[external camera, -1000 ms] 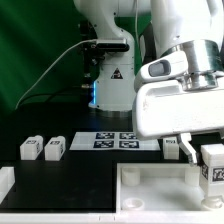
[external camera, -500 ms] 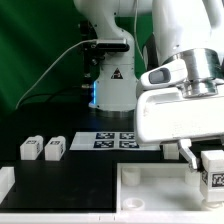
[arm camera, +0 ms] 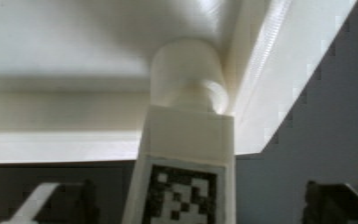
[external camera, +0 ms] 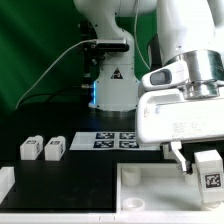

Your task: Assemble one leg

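Hanging at the exterior view's right, the gripper is seen with its jaws open around the leg, which is tilted with its black-and-white tag turned toward the exterior camera. One dark finger is seen just beside the leg, on the side toward the exterior view's left; the other finger is not made out in that view. The leg is leaning over the right-hand part of the large white tray-shaped piece, which lies on the dark surface at the front of the scene.

From the wrist view, the leg is seen lengthwise, its tag nearest the camera and its rounded end pointed into an inner corner of the tray-shaped piece, where two raised walls meet. Whether that end is touching the corner cannot be told, as the picture is blurred.

Well apart from the gripper, toward the exterior view's left, two spare legs are laid side by side on the surface, nearly touching, with tags on their top sides. Between them and the gripper, the marker board is laid flat. Behind it, the arm's white base is seen.
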Robot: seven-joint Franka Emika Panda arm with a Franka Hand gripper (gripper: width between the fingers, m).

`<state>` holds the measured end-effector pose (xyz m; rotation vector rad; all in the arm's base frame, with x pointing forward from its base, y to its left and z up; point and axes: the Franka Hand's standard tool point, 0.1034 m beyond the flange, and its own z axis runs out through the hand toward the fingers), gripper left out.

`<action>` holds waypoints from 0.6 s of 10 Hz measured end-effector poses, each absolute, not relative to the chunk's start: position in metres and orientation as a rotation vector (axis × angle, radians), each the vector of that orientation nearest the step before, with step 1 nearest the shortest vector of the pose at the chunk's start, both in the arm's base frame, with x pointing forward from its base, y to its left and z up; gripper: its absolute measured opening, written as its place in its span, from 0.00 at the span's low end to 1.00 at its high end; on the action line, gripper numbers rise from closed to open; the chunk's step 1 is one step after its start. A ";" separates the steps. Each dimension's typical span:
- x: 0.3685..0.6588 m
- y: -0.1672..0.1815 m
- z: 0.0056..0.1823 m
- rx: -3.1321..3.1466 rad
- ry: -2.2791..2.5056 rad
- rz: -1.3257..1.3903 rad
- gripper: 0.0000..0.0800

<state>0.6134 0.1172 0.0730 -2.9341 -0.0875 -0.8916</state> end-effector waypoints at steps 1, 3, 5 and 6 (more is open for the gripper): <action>0.613 0.117 0.073 -2.934 -0.087 -0.891 0.78; 0.613 0.117 0.073 -2.935 -0.088 -0.890 0.80; 0.613 0.117 0.072 -2.935 -0.088 -0.890 0.81; 0.613 0.117 0.072 -2.935 -0.088 -0.889 0.81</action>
